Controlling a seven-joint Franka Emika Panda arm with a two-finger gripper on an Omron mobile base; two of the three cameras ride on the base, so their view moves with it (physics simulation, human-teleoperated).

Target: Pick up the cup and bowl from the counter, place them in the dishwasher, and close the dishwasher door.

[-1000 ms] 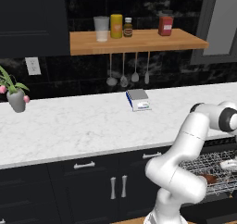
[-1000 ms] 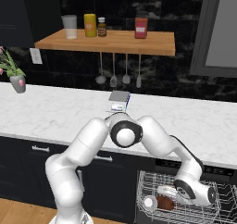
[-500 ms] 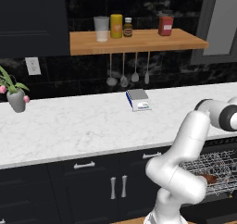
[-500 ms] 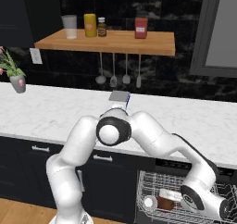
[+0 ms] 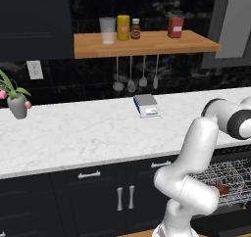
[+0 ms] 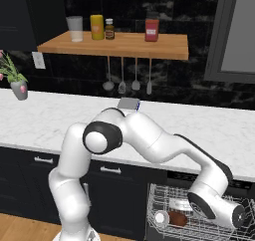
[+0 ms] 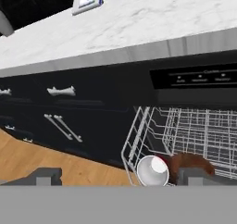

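Glossy reddish-brown bowl (image 7: 187, 162) lies in the dishwasher (image 7: 194, 135) rack beside the white cup (image 7: 152, 171); likely light, rigid, slippery, best gripped by its rim. Tool (image 7: 121, 177) fingers stand apart, holding nothing.

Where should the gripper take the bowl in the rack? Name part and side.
Probably the bowl by its rim, from above: the rack wires wall its sides and the cup lies right beside it, so pinch the edge away from the cup.
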